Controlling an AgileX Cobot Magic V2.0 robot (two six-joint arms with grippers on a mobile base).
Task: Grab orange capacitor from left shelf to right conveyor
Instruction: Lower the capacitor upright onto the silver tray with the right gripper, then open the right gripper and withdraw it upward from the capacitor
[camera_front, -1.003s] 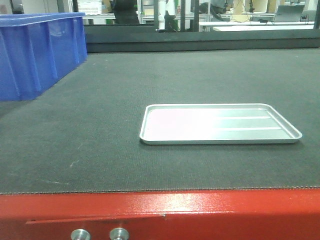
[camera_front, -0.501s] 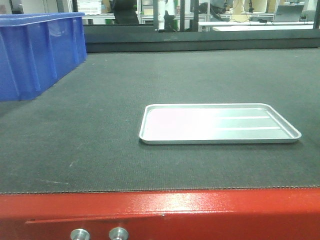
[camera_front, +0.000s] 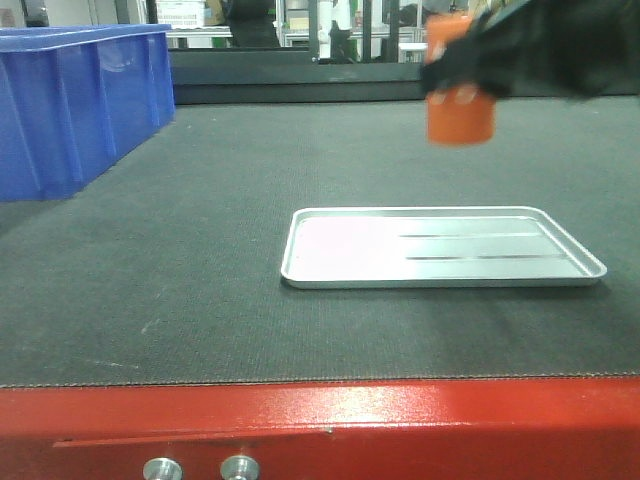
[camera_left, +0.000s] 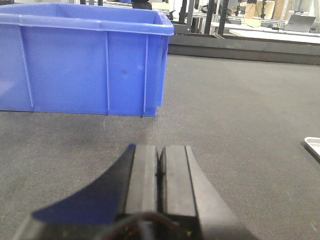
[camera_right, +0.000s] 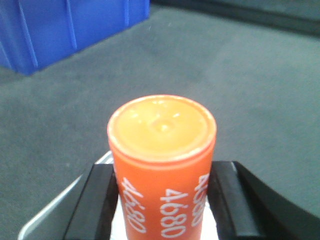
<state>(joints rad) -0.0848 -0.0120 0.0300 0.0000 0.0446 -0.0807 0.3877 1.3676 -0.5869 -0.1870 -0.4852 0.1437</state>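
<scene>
The orange capacitor (camera_front: 461, 112) hangs in the air at the upper right of the front view, held by my right gripper (camera_front: 470, 75), a blurred dark shape above the silver tray. In the right wrist view the capacitor (camera_right: 162, 165) stands upright between the two black fingers (camera_right: 95, 200), white "4680" on its side, flat top up. My right gripper (camera_right: 162, 200) is shut on it. My left gripper (camera_left: 160, 175) is shut and empty, low over the dark conveyor belt (camera_left: 240, 115). The belt (camera_front: 200, 260) has a red front frame (camera_front: 400, 430). The left shelf is out of view.
A shallow silver metal tray (camera_front: 440, 280) lies on the belt at the middle right, below the held capacitor; its edge shows in the right wrist view (camera_right: 55, 210). A large blue bin (camera_front: 70, 100) stands at the back left, also in the left wrist view (camera_left: 80, 65).
My right gripper has come into the front view from the upper right with the orange capacitor in it; before, only belt, tray and bin showed.
</scene>
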